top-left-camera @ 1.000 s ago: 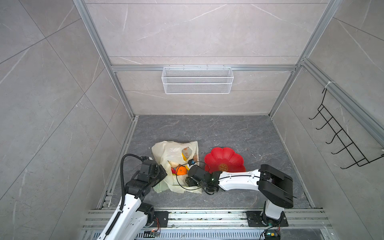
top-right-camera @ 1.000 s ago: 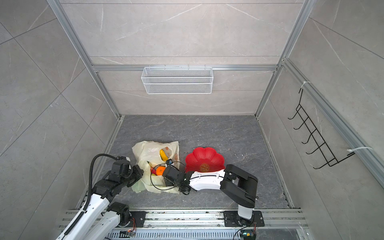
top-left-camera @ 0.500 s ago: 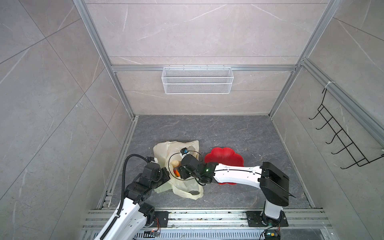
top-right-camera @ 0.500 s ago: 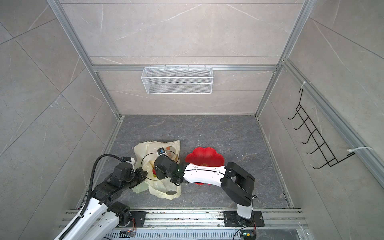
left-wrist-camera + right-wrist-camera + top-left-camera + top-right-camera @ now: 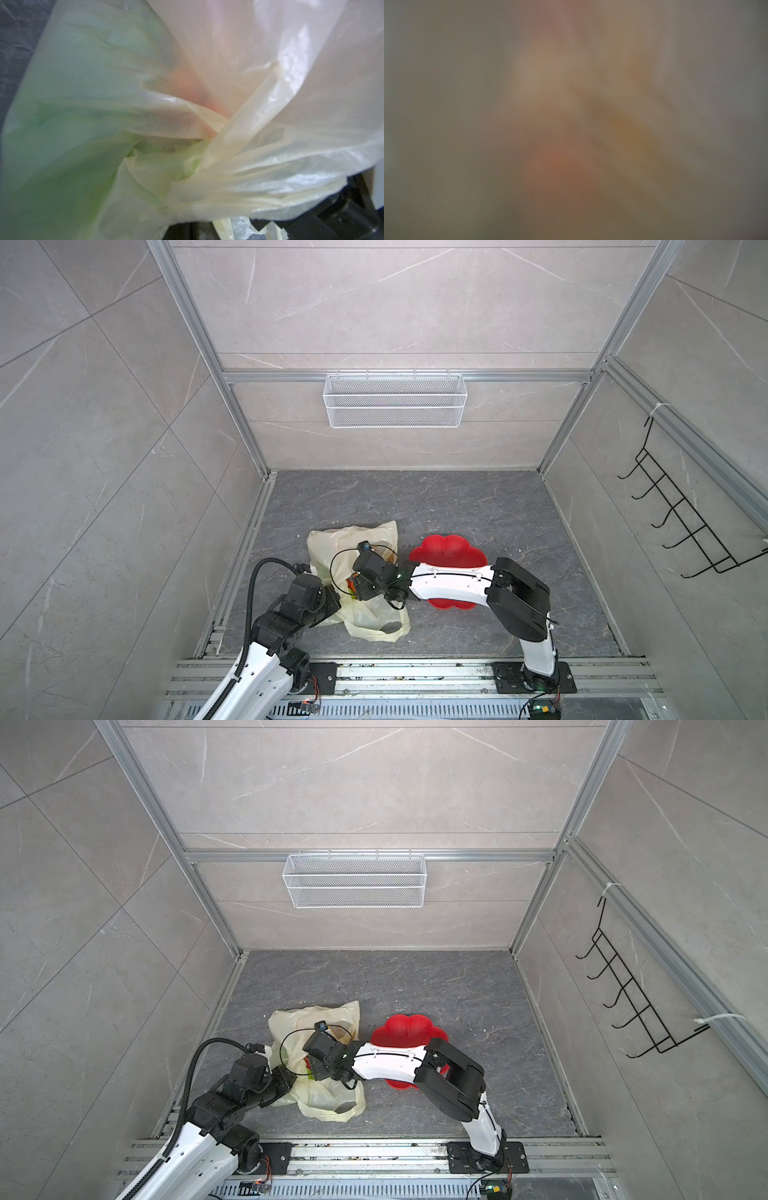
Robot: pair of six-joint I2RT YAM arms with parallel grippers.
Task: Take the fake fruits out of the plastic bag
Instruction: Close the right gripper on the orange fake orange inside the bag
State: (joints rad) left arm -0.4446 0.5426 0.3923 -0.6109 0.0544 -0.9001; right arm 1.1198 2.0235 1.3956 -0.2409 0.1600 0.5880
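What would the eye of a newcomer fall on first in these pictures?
First comes the red flower-shaped plate, bright on the dark floor near the middle and partly under the right arm. Just left of it lies the pale-yellow plastic bag, where the left arm meets the right one. On the back wall hangs a white wire basket.

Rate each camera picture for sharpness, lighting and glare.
Both top views: sharp, evenly lit, soft shadows only; the thin translucent pale-yellow plastic bag and the red flower-shaped plate read clearly. Left wrist view: filled by the bag at close range, soft focus, bright glare on its folds, green and orange tints showing through. Right wrist view: wholly blurred brownish haze, nothing identifiable.
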